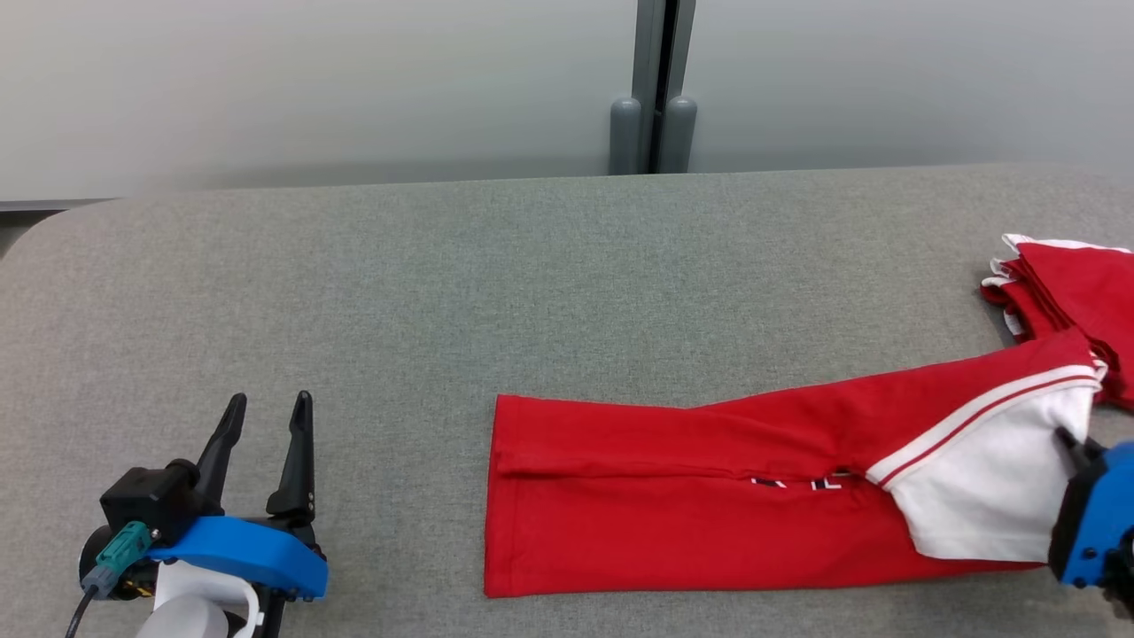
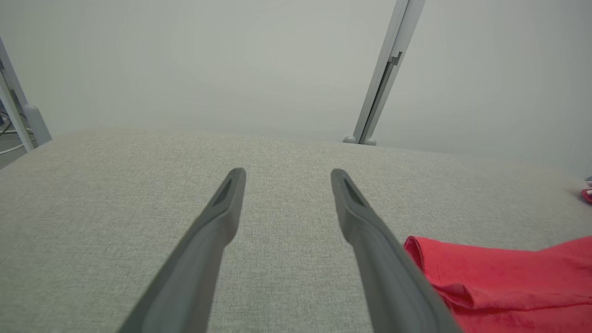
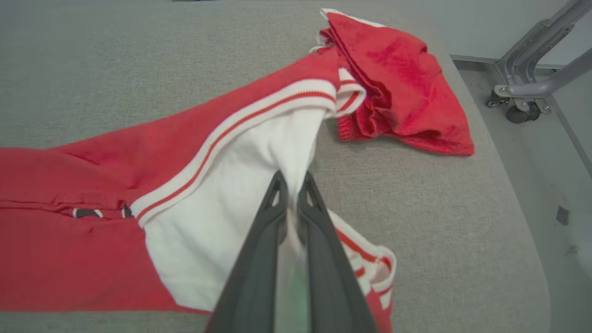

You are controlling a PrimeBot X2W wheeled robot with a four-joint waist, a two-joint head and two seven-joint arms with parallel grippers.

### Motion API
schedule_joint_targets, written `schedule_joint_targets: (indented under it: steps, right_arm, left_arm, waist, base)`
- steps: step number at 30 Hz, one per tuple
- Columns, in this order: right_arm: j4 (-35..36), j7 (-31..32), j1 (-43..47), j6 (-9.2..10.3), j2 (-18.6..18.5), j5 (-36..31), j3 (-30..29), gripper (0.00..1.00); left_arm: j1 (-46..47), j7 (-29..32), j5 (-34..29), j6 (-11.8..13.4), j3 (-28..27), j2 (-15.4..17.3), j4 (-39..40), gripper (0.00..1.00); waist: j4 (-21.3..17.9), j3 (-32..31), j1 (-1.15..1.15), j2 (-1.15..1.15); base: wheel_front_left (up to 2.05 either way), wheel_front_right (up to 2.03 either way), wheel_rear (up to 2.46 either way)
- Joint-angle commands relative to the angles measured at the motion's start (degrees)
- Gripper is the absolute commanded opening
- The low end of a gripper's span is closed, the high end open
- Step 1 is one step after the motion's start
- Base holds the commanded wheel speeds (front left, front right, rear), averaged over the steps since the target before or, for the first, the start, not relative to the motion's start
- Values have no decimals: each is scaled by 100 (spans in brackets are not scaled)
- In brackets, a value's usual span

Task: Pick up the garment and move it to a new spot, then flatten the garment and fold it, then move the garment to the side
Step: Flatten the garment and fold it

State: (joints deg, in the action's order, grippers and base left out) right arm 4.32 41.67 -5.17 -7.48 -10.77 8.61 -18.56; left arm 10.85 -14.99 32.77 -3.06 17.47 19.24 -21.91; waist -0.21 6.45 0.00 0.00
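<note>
Right now the red jersey-style T-shirt with white sleeves and striped trim (image 1: 673, 523) lies on the grey fabric-covered table (image 1: 532, 283), right of centre in the head view. It is already doubled lengthwise into a long strip, hem end left, sleeve end right. A sliver of the black print shows at the fold seam.

The right end effector (image 3: 292, 182) is pinched narrow on the white sleeve cloth, which peaks up between the fingers. The left end effector (image 1: 270, 412) is spread wide and holds nothing, sitting over bare table left of the hem without touching it.

The folded red shorts with white edging (image 1: 1076, 283) sit at the far right. The shirt's trimmed shoulder corner looks to be touching them, though contact is hard to confirm.

Step, as I judge it: the fold, lengthwise part done, crosswise part starting.

The next move calls for lifting the sleeve end clear of the shorts and carrying it left over the strip towards the hem, edges lined up. The left end effector could pin the hem. The risk is dragging the shorts along or skewing the strip.
</note>
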Motion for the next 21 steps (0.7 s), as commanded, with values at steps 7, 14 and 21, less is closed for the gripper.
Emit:
schedule_joint_targets:
  steps: [7,14,21]
  right_arm:
    - [451,280,-20,-3,319,303,1231,0]
    - [-135,179,-493,-3,556,489,2569,0]
    - [-1455,-243,-1191,-3,771,716,3548,0]
  left_arm:
    - [-89,-18,-28,41,25,53,101,100]
    - [-51,44,-67,55,99,65,201,100]
    - [148,137,-159,7,320,-24,258,100]
  waist:
    - [-9,-116,0,0]
    - [68,-144,0,0]
    - [342,-121,0,0]
  base:
    - [0,0,0]
    - [0,0,0]
    - [0,0,0]
